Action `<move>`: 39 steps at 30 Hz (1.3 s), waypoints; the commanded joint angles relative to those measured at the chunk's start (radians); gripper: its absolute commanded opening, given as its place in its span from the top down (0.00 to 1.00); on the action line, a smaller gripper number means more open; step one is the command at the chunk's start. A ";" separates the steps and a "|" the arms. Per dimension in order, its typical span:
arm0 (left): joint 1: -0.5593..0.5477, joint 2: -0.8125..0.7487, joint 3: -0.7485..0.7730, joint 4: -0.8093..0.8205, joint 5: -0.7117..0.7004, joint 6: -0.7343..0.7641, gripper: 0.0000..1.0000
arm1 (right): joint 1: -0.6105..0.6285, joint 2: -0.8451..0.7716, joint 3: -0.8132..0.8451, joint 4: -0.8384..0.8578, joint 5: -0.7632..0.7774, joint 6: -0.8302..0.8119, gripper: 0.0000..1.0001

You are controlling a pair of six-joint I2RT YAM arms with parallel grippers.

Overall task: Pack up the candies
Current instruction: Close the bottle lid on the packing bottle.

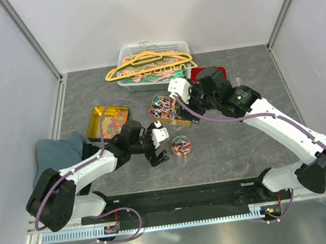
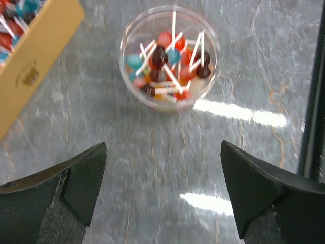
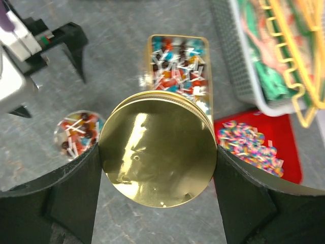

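Right gripper [image 3: 157, 152] pinches a round, shiny gold metal lid [image 3: 152, 173] by its edges above the table. Left gripper [image 2: 162, 152] hangs spread wide, near a clear round plastic tub [image 2: 123, 53]. The candies [image 2: 161, 61] are small ball lollipops on white sticks, red, blue, orange and dark brown. Some fill the tub, and more crowd an open gold rectangular tin [image 2: 35, 66] beside it.

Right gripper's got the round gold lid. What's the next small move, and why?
Probably ease the right gripper and its round gold lid over toward the clear round tub of lollipops: that tub is uncovered and round like the lid, while the gold tin behind it is rectangular. The open left gripper sits just short of the tub.
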 commanded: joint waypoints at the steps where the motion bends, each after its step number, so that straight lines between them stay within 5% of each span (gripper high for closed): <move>1: -0.062 -0.009 -0.016 0.254 -0.139 -0.044 0.01 | 0.001 0.034 -0.009 -0.029 -0.112 0.020 0.34; 8: -0.138 0.094 -0.018 0.306 -0.160 -0.170 0.01 | 0.001 0.008 -0.019 -0.028 -0.125 0.019 0.32; 15: -0.211 0.160 -0.142 0.542 -0.191 -0.146 0.01 | -0.002 0.006 -0.012 -0.043 -0.108 0.013 0.32; 22: -0.213 0.235 -0.271 0.930 -0.070 -0.087 0.00 | -0.046 0.035 -0.058 -0.094 -0.120 -0.030 0.32; 30: -0.213 0.472 -0.237 1.258 -0.082 -0.152 0.01 | -0.073 0.098 -0.131 -0.130 -0.204 -0.090 0.33; 39: -0.211 0.594 -0.168 1.405 -0.174 -0.261 0.01 | -0.073 0.153 -0.161 -0.158 -0.249 -0.121 0.33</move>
